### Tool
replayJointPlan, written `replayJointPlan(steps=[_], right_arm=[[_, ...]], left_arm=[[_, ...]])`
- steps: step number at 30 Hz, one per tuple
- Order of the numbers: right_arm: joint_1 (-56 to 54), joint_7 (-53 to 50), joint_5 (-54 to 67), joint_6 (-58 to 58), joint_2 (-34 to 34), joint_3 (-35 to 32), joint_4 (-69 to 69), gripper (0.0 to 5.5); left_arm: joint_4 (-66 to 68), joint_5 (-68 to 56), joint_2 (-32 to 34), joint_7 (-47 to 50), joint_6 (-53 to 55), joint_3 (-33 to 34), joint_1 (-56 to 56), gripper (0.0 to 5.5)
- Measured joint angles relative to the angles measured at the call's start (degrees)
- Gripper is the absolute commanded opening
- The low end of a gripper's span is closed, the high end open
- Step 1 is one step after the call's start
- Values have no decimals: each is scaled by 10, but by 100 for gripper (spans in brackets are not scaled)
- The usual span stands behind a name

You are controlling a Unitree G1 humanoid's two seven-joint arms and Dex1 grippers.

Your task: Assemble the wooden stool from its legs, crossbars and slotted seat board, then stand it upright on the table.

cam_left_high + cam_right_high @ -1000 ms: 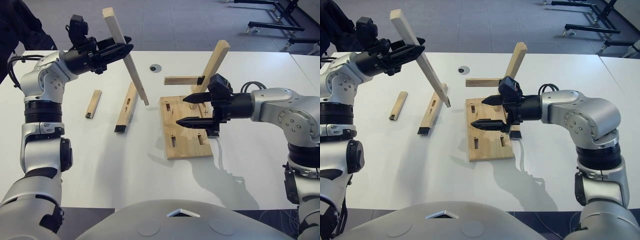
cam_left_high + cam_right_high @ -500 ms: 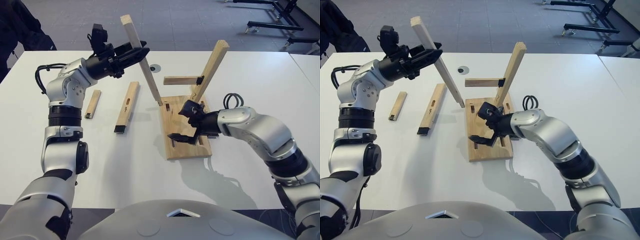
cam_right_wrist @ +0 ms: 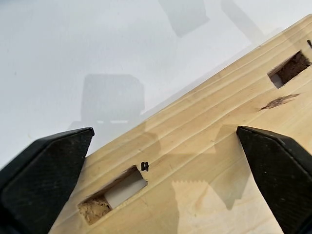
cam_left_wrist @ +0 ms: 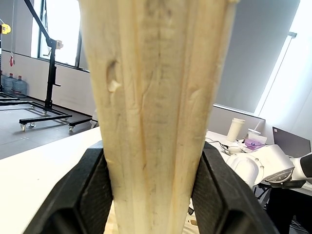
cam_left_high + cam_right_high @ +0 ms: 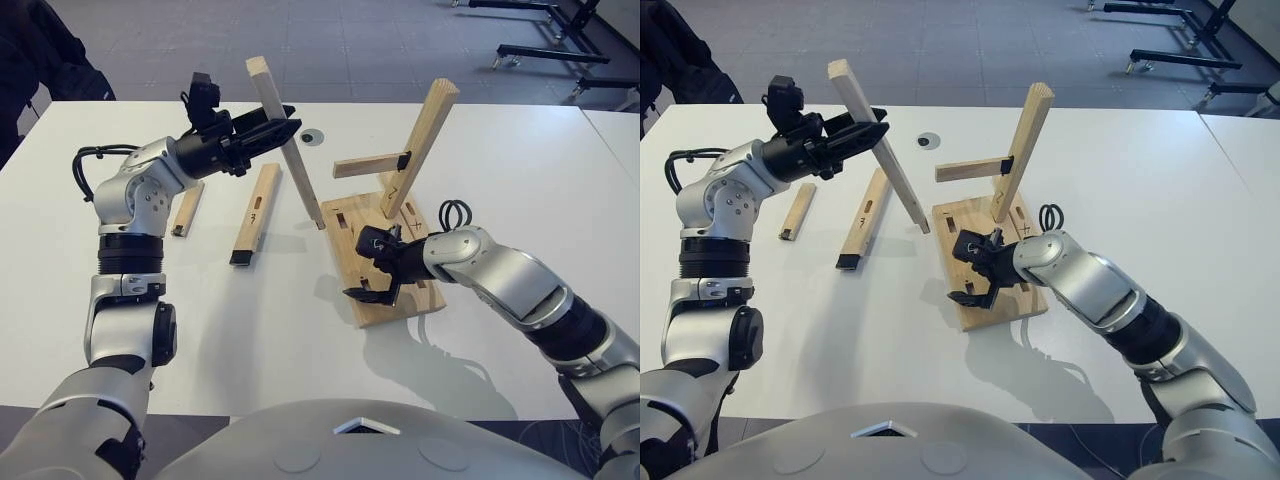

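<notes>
L gripper (image 5: 278, 122), upper left of frame: jaws clamped on a leg (image 5: 302, 175), abt a third down from its top. L wrist view agrees, wood pinched betw both fingers (image 4: 80, 195). Leg slants down to the right. Its lower end sits at the far-left corner of the board (image 5: 412, 302) at frame centre, just beside a slot (image 5: 340, 215). Can't tell if it touches; doesn't look seated.

R gripper (image 5: 365, 268), centre: jaws wide, holding nothing, straddling the board's near-left corner. R wrist view has both tips spread w/ board and an open slot betw them.

Done so far:
- Fitted leg (image 5: 422, 140) stands tilted in the board's far-right part.
- A crossbar (image 5: 365, 165) sticks out of it to the left, free end in the air.

Not yet used:
- Loose leg (image 5: 254, 212) lies flat on the table (image 5: 250, 330), left of the board.
- Short bar (image 5: 187, 208) lies further left, apart from it.
- Another leg lies along the board's right edge.

Progress, my guess: early, approx a quarter. 4 legs counted, 1 in. Still to do:
- Seat the held leg in its slot, prob w/ R gripper steadying the board.
- Join the crossbar's free end.
- Fit the loose legs and short bar.
- Flip the whole thing onto its feet.

Most slots look bare.
</notes>
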Motion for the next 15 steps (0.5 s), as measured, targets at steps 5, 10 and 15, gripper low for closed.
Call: replayJointPlan(steps=[5,10,15], right_arm=[[17,2,8,15,3,-19,-15,540],[17,2,37,69,46,-45,-21,540],[8,19,57,90,54,-44,-31,540]], left_arm=[[-33,17,-25,57,-18,-7,31,204],[-63,15,-64,89,-29,-15,51,204],[-66,14,-64,85,-33,-15,51,204]])
